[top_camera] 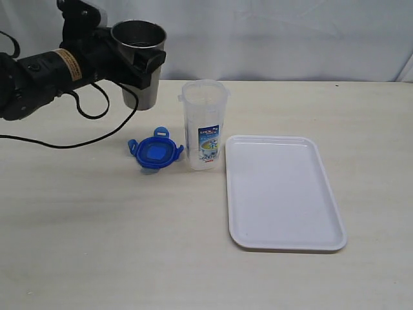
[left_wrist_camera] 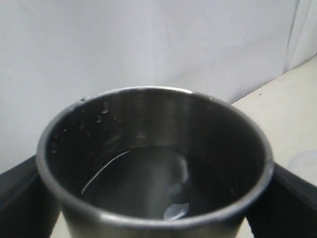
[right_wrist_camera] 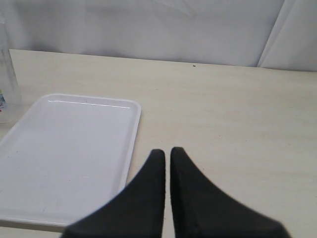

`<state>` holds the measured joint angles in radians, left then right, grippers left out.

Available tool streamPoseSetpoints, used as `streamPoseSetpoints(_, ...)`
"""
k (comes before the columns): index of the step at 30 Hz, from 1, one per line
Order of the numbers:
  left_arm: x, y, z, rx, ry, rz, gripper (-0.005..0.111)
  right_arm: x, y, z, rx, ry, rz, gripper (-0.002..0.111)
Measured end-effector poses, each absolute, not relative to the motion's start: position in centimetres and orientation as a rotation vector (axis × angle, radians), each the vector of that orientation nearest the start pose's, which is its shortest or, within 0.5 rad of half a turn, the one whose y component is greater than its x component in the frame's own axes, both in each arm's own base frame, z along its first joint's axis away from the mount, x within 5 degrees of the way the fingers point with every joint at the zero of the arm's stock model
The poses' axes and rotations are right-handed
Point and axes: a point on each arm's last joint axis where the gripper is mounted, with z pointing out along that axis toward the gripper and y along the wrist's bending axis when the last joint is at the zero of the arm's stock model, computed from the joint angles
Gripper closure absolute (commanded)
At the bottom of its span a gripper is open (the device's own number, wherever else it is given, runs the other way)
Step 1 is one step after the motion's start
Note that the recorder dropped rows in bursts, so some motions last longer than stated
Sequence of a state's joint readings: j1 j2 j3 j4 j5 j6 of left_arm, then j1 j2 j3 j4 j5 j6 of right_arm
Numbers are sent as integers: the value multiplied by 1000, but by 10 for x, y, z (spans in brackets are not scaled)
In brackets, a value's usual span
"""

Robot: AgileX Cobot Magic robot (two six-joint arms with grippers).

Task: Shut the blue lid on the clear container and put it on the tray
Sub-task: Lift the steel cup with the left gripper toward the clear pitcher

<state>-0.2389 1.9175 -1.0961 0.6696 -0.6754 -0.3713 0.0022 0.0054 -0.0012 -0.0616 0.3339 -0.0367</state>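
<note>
Blue plastic marks the small round lid, which is seen lying flat on the pale wood-grain table left of the frame's centre in the exterior view, its snap flaps spread outward. Just right of it, the tall transparent cylindrical container with the blue-and-white label is stood upright and uncovered. The flat rectangular white tray is laid just beside the container, filling the centre-right of the frame; contact between the two cannot be told.

In the upper left, a tapered steel cup is held clear of the table by the left gripper, whose black jaws are clamped against its sides. Droplets are seen on the cup's inner wall in the left wrist view.

The right gripper is seen only in its own wrist view, with its fingers drawn almost together and nothing gripped between them, poised near the tray's corner.
</note>
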Motion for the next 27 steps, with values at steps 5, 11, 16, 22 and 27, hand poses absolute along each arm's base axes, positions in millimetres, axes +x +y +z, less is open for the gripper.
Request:
streamPoseSetpoints(5, 397, -147, 220, 676, 1577, -402, 107, 54, -2, 183, -74, 1820, -84, 104)
streamPoseSetpoints(11, 396, -156, 224, 740, 1541, -390, 107, 54, -2, 183, -74, 1820, -84, 104)
streamPoseSetpoints(16, 394, -160, 223, 786, 1524, -357, 107, 54, -2, 183, -74, 1820, -84, 104)
streamPoseSetpoints(22, 391, -168, 223, 887, 1466, -286, 107, 54, -2, 183, -74, 1820, -84, 104)
streamPoseSetpoints(27, 390, -170, 223, 905, 1453, -271, 107, 54, -2, 183, -74, 1820, -84, 104)
